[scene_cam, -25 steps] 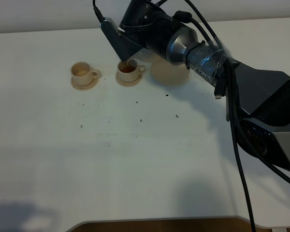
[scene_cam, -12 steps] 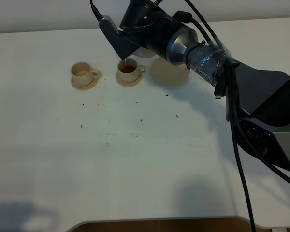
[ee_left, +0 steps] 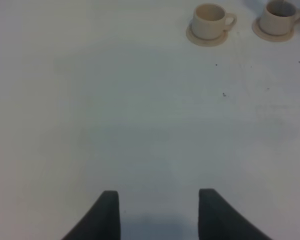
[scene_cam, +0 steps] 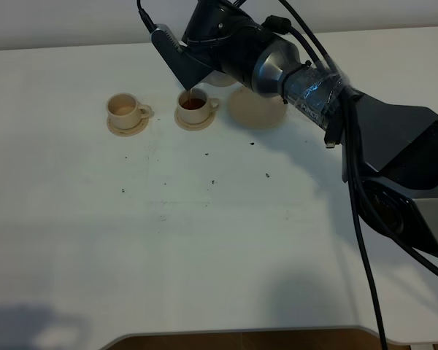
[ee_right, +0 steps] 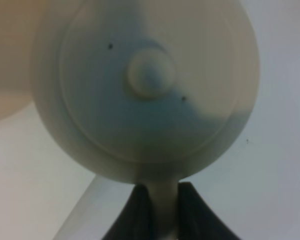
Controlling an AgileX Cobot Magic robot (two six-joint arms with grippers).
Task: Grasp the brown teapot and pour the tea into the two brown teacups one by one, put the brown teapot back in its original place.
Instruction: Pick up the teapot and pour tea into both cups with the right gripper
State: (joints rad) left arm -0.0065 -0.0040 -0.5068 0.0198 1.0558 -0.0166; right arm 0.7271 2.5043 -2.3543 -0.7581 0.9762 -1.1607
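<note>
My right gripper (scene_cam: 201, 71) reaches across to the far middle of the table, shut on the loop handle of the brown teapot (ee_right: 150, 85). The wrist view shows its knobbed lid filling the frame, with the fingers (ee_right: 140, 210) clamped on the handle. In the high view the teapot (scene_cam: 220, 79) is mostly hidden behind the gripper, tilted over the right teacup (scene_cam: 193, 106), which holds brown tea. The left teacup (scene_cam: 124, 109) on its saucer looks pale inside. The wide empty saucer (scene_cam: 257, 111) lies right of the cups. My left gripper (ee_left: 157, 215) is open and empty, low over bare table.
Small dark specks (scene_cam: 213, 180) dot the white table (scene_cam: 204, 240) in front of the cups. In the left wrist view both cups, the left one (ee_left: 210, 21) and the right one (ee_left: 279, 16), stand far from that gripper. My right arm with its cables (scene_cam: 365, 146) spans the right side.
The right arm and teapot have barely shifted over the right cup, lifting slightly and settling again. The cup holds brown tea throughout.
</note>
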